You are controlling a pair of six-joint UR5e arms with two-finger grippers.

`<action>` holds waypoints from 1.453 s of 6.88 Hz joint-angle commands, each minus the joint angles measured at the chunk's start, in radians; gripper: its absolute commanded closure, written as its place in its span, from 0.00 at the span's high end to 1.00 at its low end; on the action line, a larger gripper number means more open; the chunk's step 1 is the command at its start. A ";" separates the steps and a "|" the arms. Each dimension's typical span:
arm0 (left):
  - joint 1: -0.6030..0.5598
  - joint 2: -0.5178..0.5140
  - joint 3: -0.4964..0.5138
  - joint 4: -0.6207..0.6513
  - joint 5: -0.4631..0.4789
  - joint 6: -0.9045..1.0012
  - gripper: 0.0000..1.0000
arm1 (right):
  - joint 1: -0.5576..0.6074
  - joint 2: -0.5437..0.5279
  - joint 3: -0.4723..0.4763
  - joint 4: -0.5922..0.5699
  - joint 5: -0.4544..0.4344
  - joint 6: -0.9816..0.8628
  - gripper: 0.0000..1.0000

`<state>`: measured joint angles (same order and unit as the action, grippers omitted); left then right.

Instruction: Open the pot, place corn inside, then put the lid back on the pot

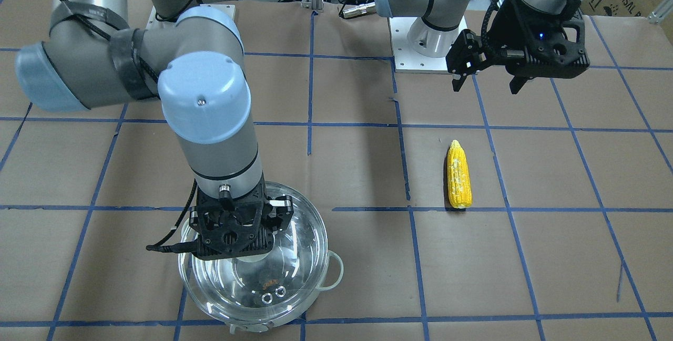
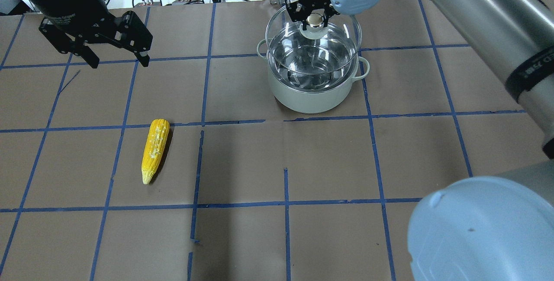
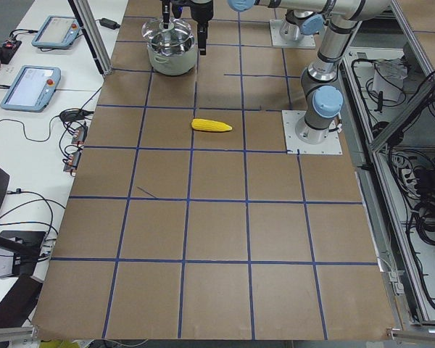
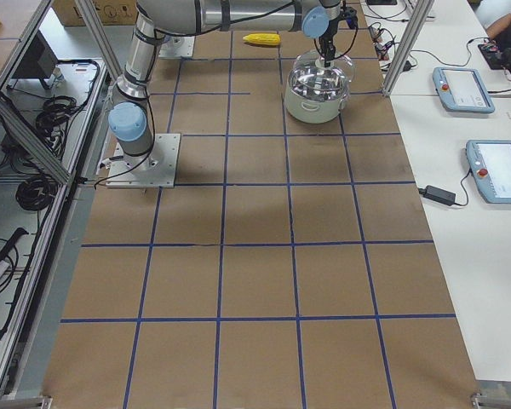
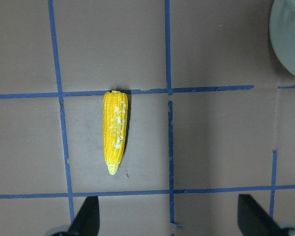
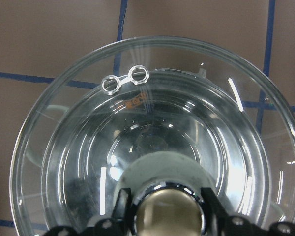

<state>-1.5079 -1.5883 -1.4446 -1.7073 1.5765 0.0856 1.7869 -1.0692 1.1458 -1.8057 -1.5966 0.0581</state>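
**A:** What do we have on the brown tabletop (image 2: 389, 164) with its blue tape grid?

**B:** Biggest first: we see the steel pot (image 2: 311, 95) standing upright at the far side, a little right of centre, with a pale loop handle on each side. Its mouth is uncovered.

**A:** And the lid (image 2: 342, 38)?

**B:** We find the glass lid in the air directly above the pot, roughly level and apart from the rim. The right claw (image 2: 314, 17) is clenched on its silver knob (image 6: 169, 211), one finger on either side. The two small vent holes sit on the side away from the robot.

**A:** Where do we place the other arm?

**B:** The left claw (image 2: 120, 61) hangs released over the far left of the tabletop, its fingers (image 5: 88, 216) spread wide and holding nothing.

**A:** The corn (image 2: 155, 149)?

**B:** We see it lying flat on the tabletop, well to the left of the pot and nearer the robot. Its tapered tip points toward the robot, and nothing touches it.
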 commanded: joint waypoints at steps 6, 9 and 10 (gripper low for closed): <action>0.087 -0.175 -0.150 0.167 0.002 0.186 1.00 | -0.481 -0.114 -0.066 0.290 0.046 -0.366 0.08; 0.176 -0.251 -0.379 0.450 -0.001 0.298 1.00 | -0.477 -0.109 -0.067 0.278 0.053 -0.354 0.08; 0.181 -0.275 -0.426 0.531 -0.003 0.295 1.00 | -0.474 -0.097 -0.067 0.279 0.053 -0.353 0.08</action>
<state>-1.3373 -1.8342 -1.7987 -1.2792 1.5752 0.3734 1.3103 -1.1761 1.0791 -1.5248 -1.5442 -0.2968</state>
